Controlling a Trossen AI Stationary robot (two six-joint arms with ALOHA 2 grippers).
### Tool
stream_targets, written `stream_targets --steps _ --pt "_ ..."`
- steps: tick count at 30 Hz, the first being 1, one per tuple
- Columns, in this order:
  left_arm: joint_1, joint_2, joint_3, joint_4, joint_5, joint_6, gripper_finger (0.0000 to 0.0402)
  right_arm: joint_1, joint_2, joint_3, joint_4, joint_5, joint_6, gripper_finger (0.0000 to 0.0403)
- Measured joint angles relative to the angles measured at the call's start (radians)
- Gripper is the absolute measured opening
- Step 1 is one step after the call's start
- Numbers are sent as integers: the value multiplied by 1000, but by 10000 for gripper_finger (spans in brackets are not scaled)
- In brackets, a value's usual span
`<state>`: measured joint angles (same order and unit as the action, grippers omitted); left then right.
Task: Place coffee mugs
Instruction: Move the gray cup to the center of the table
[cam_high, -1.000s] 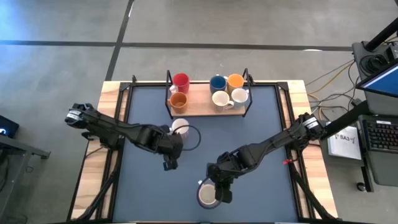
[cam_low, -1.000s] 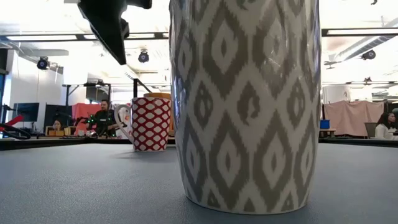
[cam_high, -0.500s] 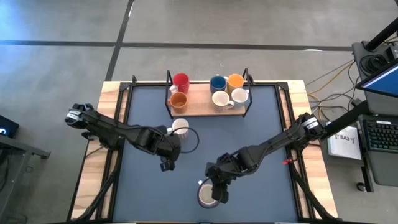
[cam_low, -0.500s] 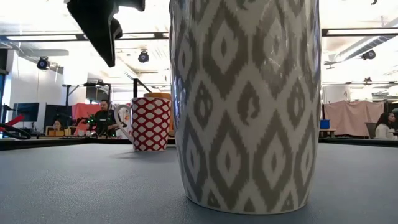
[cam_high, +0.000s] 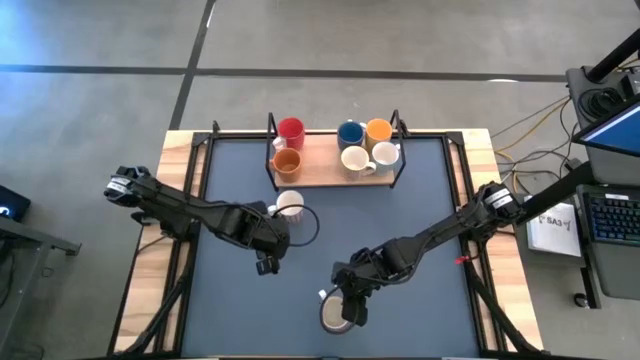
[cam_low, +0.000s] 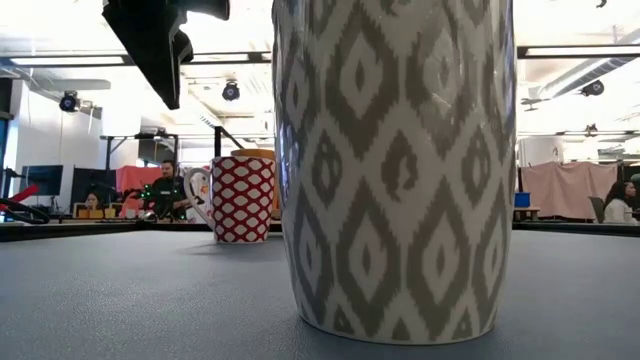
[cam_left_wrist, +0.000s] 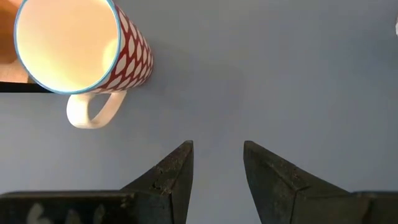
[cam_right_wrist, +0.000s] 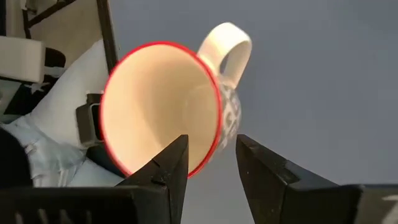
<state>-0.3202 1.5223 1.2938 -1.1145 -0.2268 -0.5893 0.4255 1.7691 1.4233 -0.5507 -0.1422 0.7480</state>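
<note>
1. We see the left gripper (cam_high: 266, 262) hovering over the dark mat, fingers (cam_left_wrist: 176, 171) parted to a narrow gap with nothing between them.
2. Just beyond its fingertips, off to one side, stands the red-and-white patterned mug (cam_left_wrist: 81, 46), upright, cream inside, white handle turned toward the gripper. From above it sits just past the gripper, toward the rack (cam_high: 335, 172).
3. The right gripper (cam_high: 352, 310) is down at the near edge of the table (cam_high: 470, 300), directly over the grey diamond-patterned mug (cam_low: 395, 165).
4. In the right wrist view its fingers (cam_right_wrist: 168, 168) are spread a little, one lined up with the mug's red rim, the other just clear of the outer wall. We cannot tell whether either touches it.
5. That grey mug stands upright on the mat, filling the low view, with the patterned red one well behind it.
6. On the wooden rack at the far side from both grippers we count six more: a red mug (cam_high: 291, 130), an orange mug (cam_high: 287, 160), a blue mug (cam_high: 350, 133), a second orange mug (cam_high: 378, 130) and two white mugs (cam_high: 353, 159) side by side.
</note>
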Motion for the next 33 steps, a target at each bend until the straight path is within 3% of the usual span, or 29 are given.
stream_targets --steps 16,27,33 --pt "0 0 0 -1 -3 0 124 0 0 -46 18 75 -50 73" --pt "0 0 0 0 -3 0 124 0 0 -46 19 75 -82 17" --pt "0 0 0 0 -4 0 124 -2 0 -39 14 67 -100 12"
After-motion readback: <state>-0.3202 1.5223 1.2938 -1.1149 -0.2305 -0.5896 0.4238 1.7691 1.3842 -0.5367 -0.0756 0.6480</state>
